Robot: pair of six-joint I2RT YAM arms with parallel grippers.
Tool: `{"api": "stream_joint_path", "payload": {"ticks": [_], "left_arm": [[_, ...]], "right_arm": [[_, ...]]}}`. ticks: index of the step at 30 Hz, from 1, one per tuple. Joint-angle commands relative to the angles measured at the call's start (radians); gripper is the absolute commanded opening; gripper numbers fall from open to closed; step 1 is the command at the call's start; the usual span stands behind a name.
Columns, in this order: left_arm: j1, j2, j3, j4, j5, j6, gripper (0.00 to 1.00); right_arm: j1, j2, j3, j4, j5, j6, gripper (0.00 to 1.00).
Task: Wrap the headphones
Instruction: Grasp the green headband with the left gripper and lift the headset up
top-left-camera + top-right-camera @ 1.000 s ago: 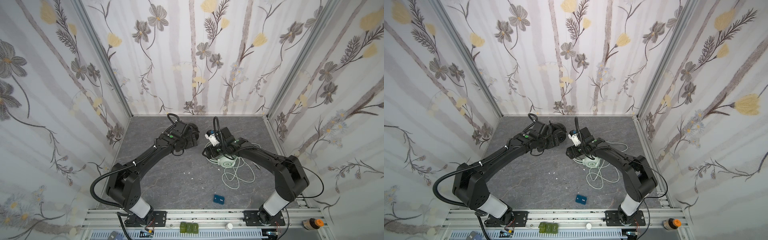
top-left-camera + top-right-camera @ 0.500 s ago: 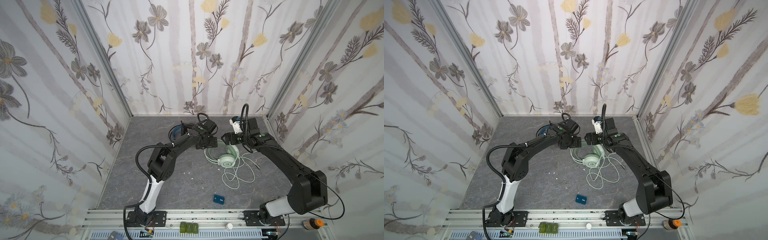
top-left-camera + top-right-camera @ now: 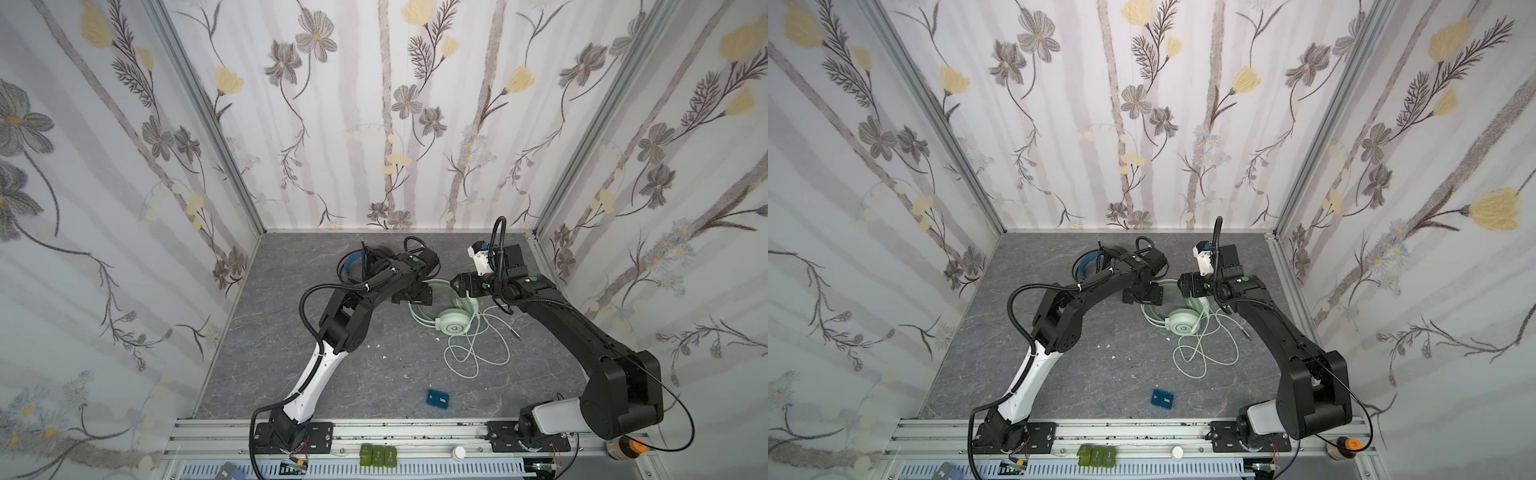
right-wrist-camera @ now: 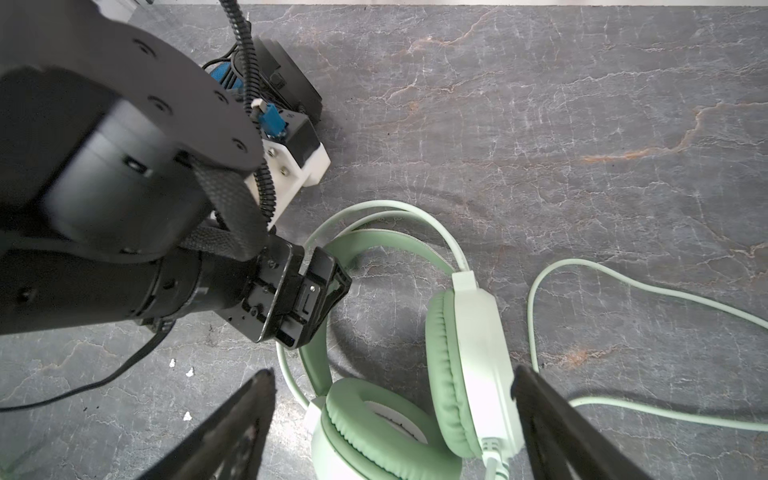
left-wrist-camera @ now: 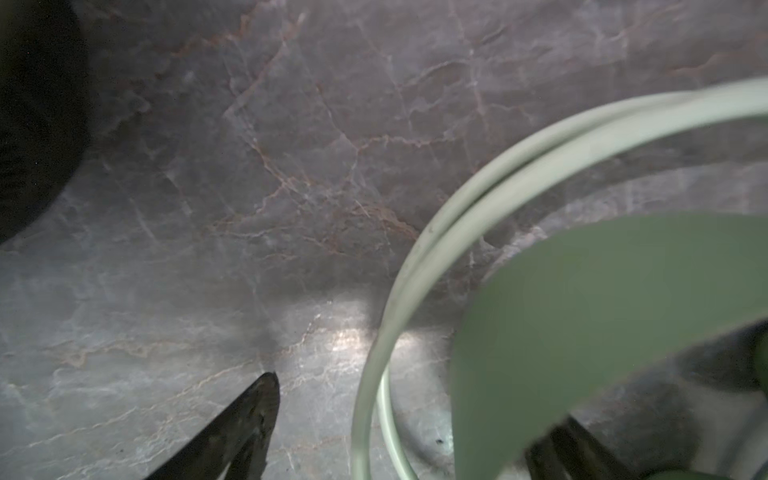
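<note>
Two headsets are counted: one mint-green headset point(image 3: 455, 326) at centre right of a top view and one black headset point(image 3: 348, 268) up-left of it. Two grippers are seen. The left gripper point(image 3: 413, 296) is spread over the green headband point(image 4: 374, 245), and the right gripper point(image 4: 392, 372) is spread above the earcups point(image 4: 453, 374). One blue box point(image 3: 437, 399) lies at lower centre.

Left arm point(image 3: 365, 299): black upper links, white lower link point(image 3: 316, 374), black base point(image 3: 286, 430). Right arm point(image 3: 561, 320) same, white link point(image 3: 552, 417) near base. Ribbed black cable point(image 3: 302, 309) loops beside each arm. Green dot point(image 3: 414, 258) on each wrist. White camera mount point(image 4: 291, 166), blue plug point(image 4: 272, 120), small screws point(image 4: 156, 102) in black round plate. Right gripper point(image 4: 392, 370): two dark tapered fingers point(image 4: 232, 424).
</note>
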Motion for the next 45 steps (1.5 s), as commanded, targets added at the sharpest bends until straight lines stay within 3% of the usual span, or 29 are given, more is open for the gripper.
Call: {"api": "stream_joint_path", "payload": {"ticks": [1,6,9,13,16,24,26,32,39,45], "left_arm": [[-0.003,0.031,0.032,-0.035,-0.034,0.010,0.85],[-0.012,0.084,0.099,-0.060,-0.055,0.013,0.63],[-0.020,0.094,0.104,-0.054,-0.054,0.009,0.43],[-0.029,0.052,0.054,0.005,-0.045,-0.003,0.17],[-0.030,0.009,0.032,0.029,-0.055,-0.013,0.06],[-0.029,-0.130,0.144,-0.006,-0.141,0.064,0.00],[-0.027,-0.158,0.211,-0.053,-0.183,0.090,0.00],[0.010,-0.246,0.330,-0.127,-0.278,0.131,0.00],[0.050,-0.357,0.361,-0.150,-0.429,0.218,0.00],[0.097,-0.409,0.368,-0.156,-0.470,0.216,0.00]], "right_arm": [[-0.005,-0.013,-0.001,0.033,-0.004,-0.009,0.90],[-0.021,-0.027,-0.012,0.028,-0.006,-0.017,0.89],[-0.030,-0.044,-0.023,0.035,-0.006,-0.028,0.89],[-0.038,-0.091,-0.061,0.065,-0.047,-0.029,0.90],[-0.038,-0.158,-0.134,0.105,-0.076,-0.007,0.90],[-0.077,-0.376,-0.262,0.208,-0.155,-0.017,0.92],[-0.073,-0.426,-0.252,0.225,-0.209,-0.044,0.92],[-0.050,-0.534,-0.218,0.292,-0.216,-0.067,0.95],[-0.040,-0.560,-0.193,0.356,-0.168,-0.023,0.96],[0.036,-0.512,-0.260,0.449,-0.210,-0.012,0.96]]}}
